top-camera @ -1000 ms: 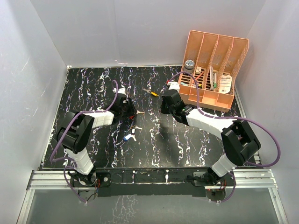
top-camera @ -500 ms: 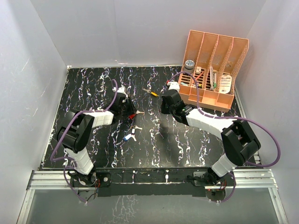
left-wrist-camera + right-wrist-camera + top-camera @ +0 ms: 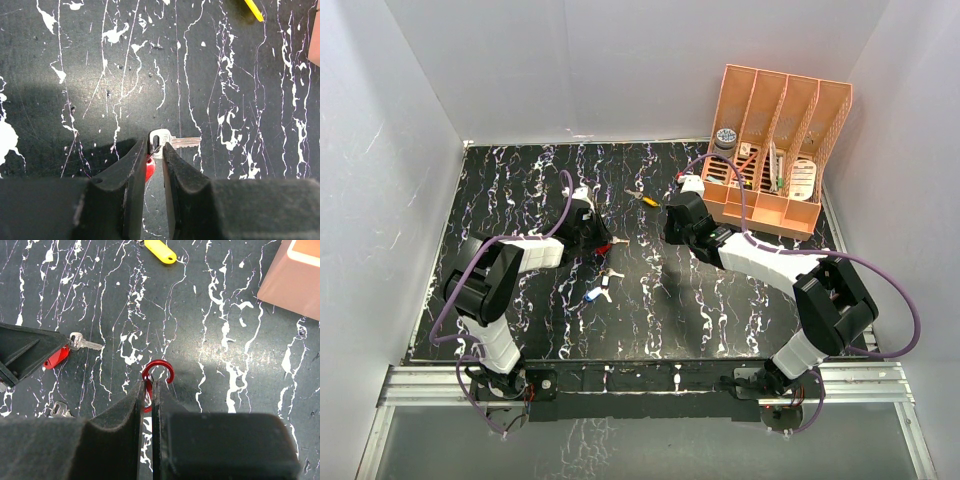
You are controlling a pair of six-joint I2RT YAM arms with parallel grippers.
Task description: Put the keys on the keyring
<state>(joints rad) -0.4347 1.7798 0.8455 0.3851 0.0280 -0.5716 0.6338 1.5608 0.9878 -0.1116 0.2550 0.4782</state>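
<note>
right wrist: yellow key (image 3: 159,251), peach rack (image 3: 295,285) beyond the keyring (image 3: 160,371)

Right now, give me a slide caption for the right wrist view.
Right gripper pinches the red keyring; left gripper is closing on a red-tagged key nearby.

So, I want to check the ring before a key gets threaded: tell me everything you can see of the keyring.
The keyring is a thin, glossy red loop, metal by its look. The right gripper is shut on its lower part, so only the upper arc shows past the fingertips. That arc seems to end in a gap on its right, like a hook. It sits over the black marbled table; it does not touch the table. No key hangs on the part in view.
</note>
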